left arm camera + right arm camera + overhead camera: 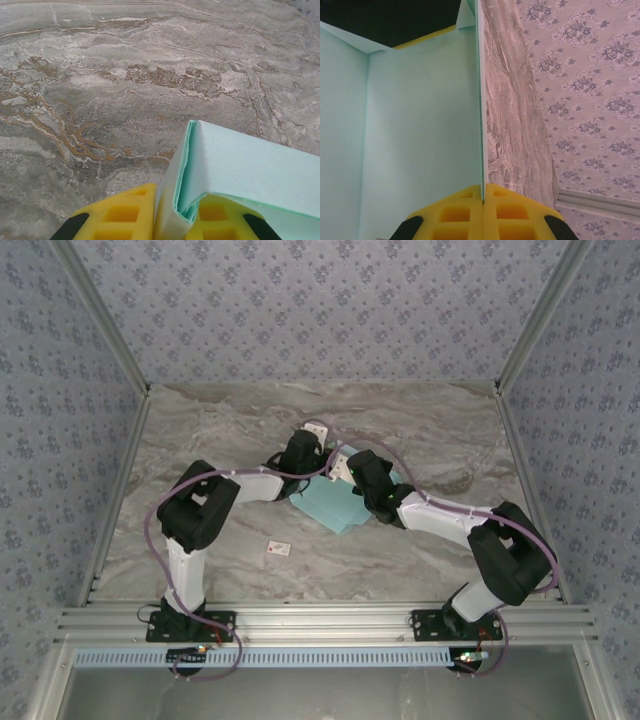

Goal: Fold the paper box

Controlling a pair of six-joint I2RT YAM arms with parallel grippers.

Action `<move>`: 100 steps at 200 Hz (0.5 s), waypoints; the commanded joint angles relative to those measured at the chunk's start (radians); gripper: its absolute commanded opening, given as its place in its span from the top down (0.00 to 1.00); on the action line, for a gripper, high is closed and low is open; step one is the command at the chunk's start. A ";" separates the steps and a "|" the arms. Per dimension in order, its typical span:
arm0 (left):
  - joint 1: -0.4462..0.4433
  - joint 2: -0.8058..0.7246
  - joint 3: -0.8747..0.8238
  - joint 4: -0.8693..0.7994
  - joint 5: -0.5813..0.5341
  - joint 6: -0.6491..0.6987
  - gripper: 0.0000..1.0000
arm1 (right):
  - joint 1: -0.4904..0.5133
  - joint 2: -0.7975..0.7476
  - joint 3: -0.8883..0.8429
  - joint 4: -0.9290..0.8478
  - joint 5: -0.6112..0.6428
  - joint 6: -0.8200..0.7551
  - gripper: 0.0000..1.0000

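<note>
Looking on, the paper box (335, 505) sits mid-frame on the tabletop (220, 430). It is thin mint card: light, springy, easily creased (best pinched at panel edges, I'd guess). The right gripper (483, 192) is clamped tight on one upright wall's edge; the left gripper (172, 212) pinches a folded flap.

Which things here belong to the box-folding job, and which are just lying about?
Part of the job:
- paper box, mint card, partly folded
- left gripper, closed on a folded edge of it
- right gripper, pinching one thin panel

Just lying about:
- small white tag, on the table, apart from the box
</note>
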 commanded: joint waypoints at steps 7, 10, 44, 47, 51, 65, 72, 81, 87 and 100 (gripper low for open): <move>0.027 -0.016 0.024 -0.057 -0.245 -0.079 0.92 | 0.022 -0.021 -0.002 -0.060 -0.013 0.025 1.00; 0.027 -0.018 0.024 -0.061 -0.256 -0.080 0.92 | 0.023 -0.021 -0.003 -0.060 -0.015 0.025 1.00; 0.017 -0.032 0.024 -0.071 -0.305 -0.069 0.93 | 0.020 -0.019 -0.003 -0.059 -0.012 0.032 1.00; 0.016 -0.033 0.021 -0.063 -0.299 -0.067 0.92 | 0.020 -0.020 -0.003 -0.059 -0.012 0.033 1.00; 0.017 -0.034 0.014 -0.046 -0.284 -0.063 0.92 | 0.019 -0.019 -0.003 -0.058 -0.012 0.034 1.00; 0.018 -0.045 -0.014 0.018 -0.225 -0.052 0.89 | 0.011 -0.021 -0.003 -0.059 -0.009 0.035 1.00; 0.022 -0.048 -0.022 0.038 -0.186 -0.044 0.86 | 0.006 -0.021 -0.002 -0.060 -0.008 0.035 1.00; 0.026 -0.052 -0.031 0.057 -0.148 -0.035 0.82 | 0.002 -0.023 0.000 -0.062 -0.007 0.034 1.00; 0.029 -0.057 -0.041 0.073 -0.119 -0.027 0.79 | 0.000 -0.025 0.002 -0.061 -0.008 0.033 1.00; 0.034 -0.067 -0.060 0.101 -0.072 -0.009 0.73 | -0.005 -0.027 0.003 -0.061 -0.007 0.034 1.00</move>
